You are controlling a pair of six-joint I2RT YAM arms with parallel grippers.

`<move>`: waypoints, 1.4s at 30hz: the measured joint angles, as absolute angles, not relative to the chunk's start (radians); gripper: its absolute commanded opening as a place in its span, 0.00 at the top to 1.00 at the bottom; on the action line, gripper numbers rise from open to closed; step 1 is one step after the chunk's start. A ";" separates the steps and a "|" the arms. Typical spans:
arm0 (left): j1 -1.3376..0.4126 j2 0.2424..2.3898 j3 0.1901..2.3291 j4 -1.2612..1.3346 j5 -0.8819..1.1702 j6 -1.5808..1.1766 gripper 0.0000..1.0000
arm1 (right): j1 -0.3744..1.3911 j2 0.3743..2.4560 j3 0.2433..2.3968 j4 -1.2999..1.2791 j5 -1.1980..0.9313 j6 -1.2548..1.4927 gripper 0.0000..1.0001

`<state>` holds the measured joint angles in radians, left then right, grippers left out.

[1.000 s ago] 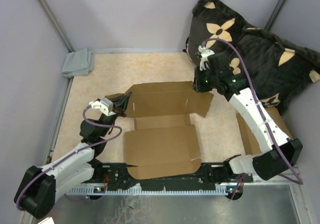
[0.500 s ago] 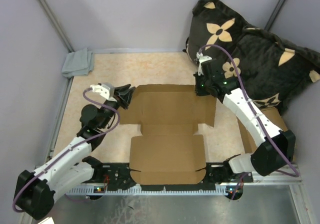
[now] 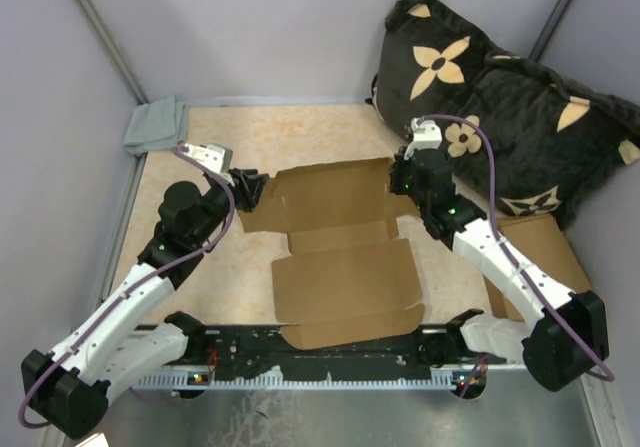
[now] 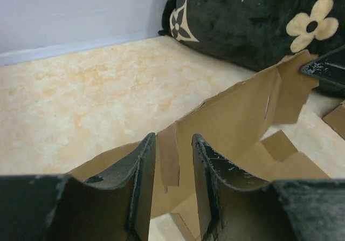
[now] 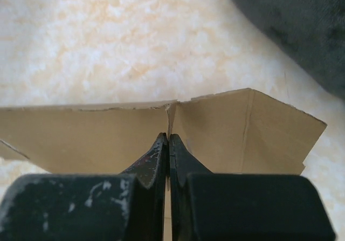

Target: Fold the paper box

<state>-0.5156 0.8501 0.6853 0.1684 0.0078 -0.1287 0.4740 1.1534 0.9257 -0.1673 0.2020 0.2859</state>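
The paper box (image 3: 345, 272) lies unfolded in the middle of the table, its far panel raised on edge. My left gripper (image 3: 250, 189) is at the panel's left end. In the left wrist view its jaws (image 4: 171, 141) stand a little apart with a narrow cardboard flap (image 4: 168, 160) between them; the box (image 4: 242, 111) stretches away to the right. My right gripper (image 3: 402, 179) is at the panel's far right corner. In the right wrist view it (image 5: 168, 138) is shut on the box's (image 5: 86, 133) upright edge at a crease.
A black pillow with beige flowers (image 3: 500, 97) fills the back right corner. A pile of brown cardboard pieces (image 3: 548, 252) lies at the right under my right arm. A grey cloth (image 3: 155, 125) sits at the back left. Grey walls enclose the table.
The box has slid and turned toward the right, and its far panel now stands more upright. My left arm reached farther forward; my right gripper moved slightly nearer.
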 measured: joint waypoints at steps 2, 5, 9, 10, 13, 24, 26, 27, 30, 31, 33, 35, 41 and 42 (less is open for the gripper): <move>-0.515 0.867 0.711 0.130 0.007 -0.138 0.62 | 0.487 1.134 0.871 -0.067 0.225 0.291 1.00; -0.515 0.888 0.728 0.089 0.008 -0.159 0.64 | 0.509 1.134 0.831 0.030 0.255 0.293 1.00; -0.515 0.898 0.728 0.043 0.021 -0.192 0.65 | 0.543 1.135 0.811 0.128 0.300 0.292 1.00; -0.516 0.898 0.728 0.035 0.027 -0.202 0.65 | 0.550 1.135 0.804 0.152 0.313 0.293 1.00; -0.516 0.899 0.728 0.013 0.033 -0.218 0.65 | 0.563 1.135 0.776 0.204 0.342 0.295 1.00; -0.516 0.925 0.769 -0.085 0.062 -0.276 0.66 | 0.567 1.145 0.752 0.240 0.367 0.313 1.00; -0.516 0.925 0.780 -0.103 0.069 -0.289 0.64 | 0.567 1.150 0.752 0.239 0.368 0.316 1.00; -0.516 0.925 0.785 -0.111 0.071 -0.293 0.64 | 0.567 1.152 0.752 0.239 0.369 0.316 1.00; -0.516 0.925 0.805 -0.136 0.079 -0.311 0.63 | 0.567 1.155 0.752 0.239 0.369 0.316 1.00; -0.516 0.926 0.810 -0.142 0.082 -0.316 0.63 | 0.567 1.155 0.752 0.239 0.369 0.316 1.00; -0.516 0.929 0.828 -0.162 0.087 -0.325 0.63 | 0.567 1.156 0.752 0.239 0.369 0.316 1.00; -0.516 0.939 0.845 -0.177 0.089 -0.331 0.63 | 0.567 1.160 0.752 0.239 0.369 0.317 1.00; -0.516 0.992 0.862 -0.231 0.083 -0.341 0.66 | 0.567 1.163 0.752 0.238 0.369 0.317 1.00; -0.516 1.002 0.862 -0.237 0.083 -0.342 0.66 | 0.567 1.163 0.752 0.237 0.369 0.317 1.00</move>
